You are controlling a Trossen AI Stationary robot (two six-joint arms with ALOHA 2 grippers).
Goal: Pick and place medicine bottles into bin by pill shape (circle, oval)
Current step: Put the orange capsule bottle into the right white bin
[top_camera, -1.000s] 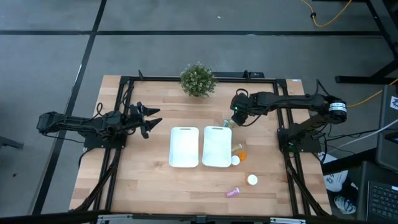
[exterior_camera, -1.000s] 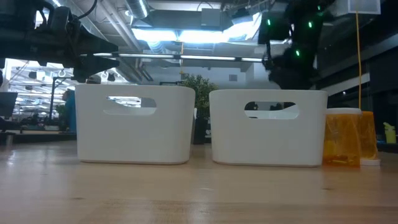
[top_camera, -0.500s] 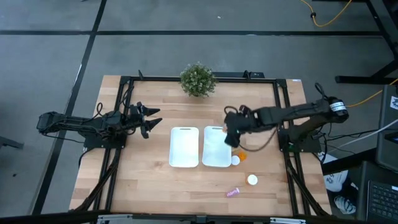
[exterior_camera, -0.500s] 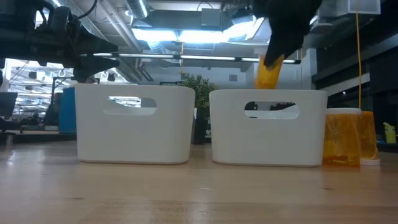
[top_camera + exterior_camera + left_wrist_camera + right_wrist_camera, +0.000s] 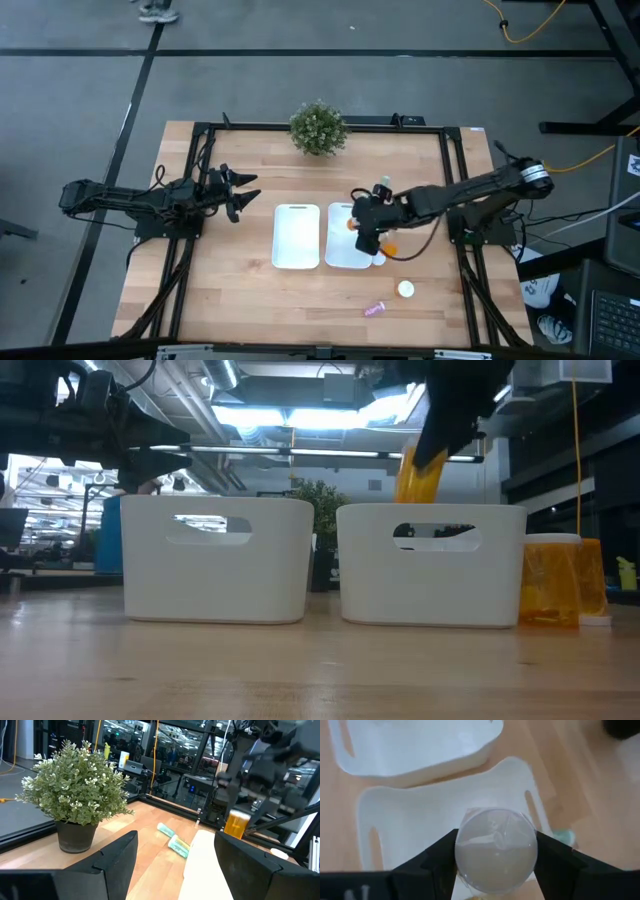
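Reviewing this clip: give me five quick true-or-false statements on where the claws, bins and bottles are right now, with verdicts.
1. The right claw holds an orange bottle above the right bin. True.
2. The left claw is over the left bin. False: it waits off to that bin's left, over bare table.
3. A pink bottle lies inside the right bin. False: it lies on the table, near the front edge.
4. A potted plant stands at the table's far edge. True.
5. The left claw grips a teal bottle. False: it is open and empty; the teal bottles lie on the table.
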